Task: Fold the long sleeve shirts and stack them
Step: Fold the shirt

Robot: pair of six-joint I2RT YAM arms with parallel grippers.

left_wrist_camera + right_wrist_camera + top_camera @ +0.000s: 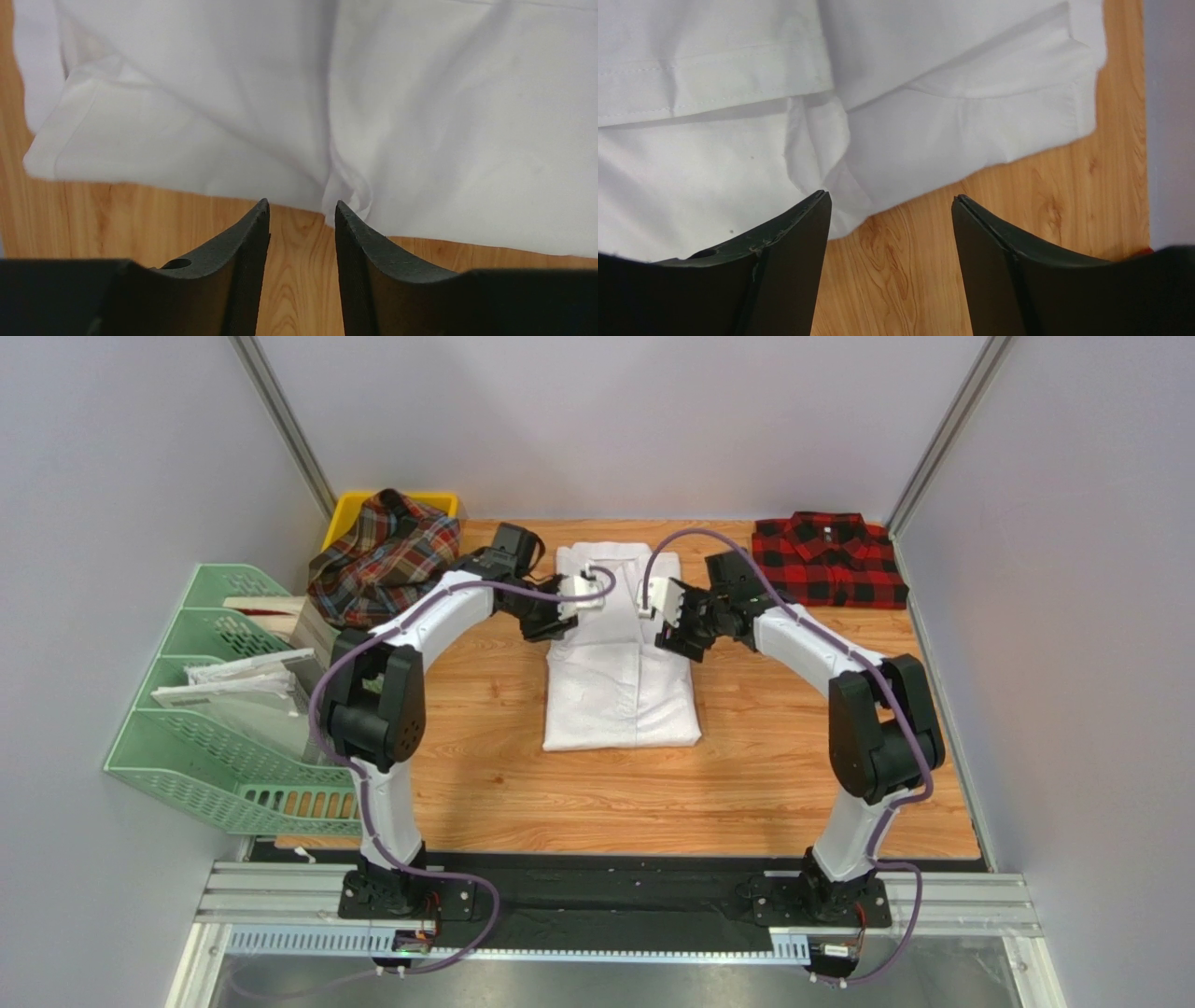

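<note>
White shirt [622, 672] lies folded, centre of counter [786, 784]. Left gripper [302, 207] and right gripper [891, 197] flank its far half, jaws apart, gripping nothing. Red-black checked shirt [828, 560] far right, tartan shirt [386, 557] far left.

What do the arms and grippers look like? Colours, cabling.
Both arms, left arm and right arm, have white curved links, black joints and black bases. A purple cable loops along each. The left gripper and right gripper have black, tapered, matte fingers.
</note>
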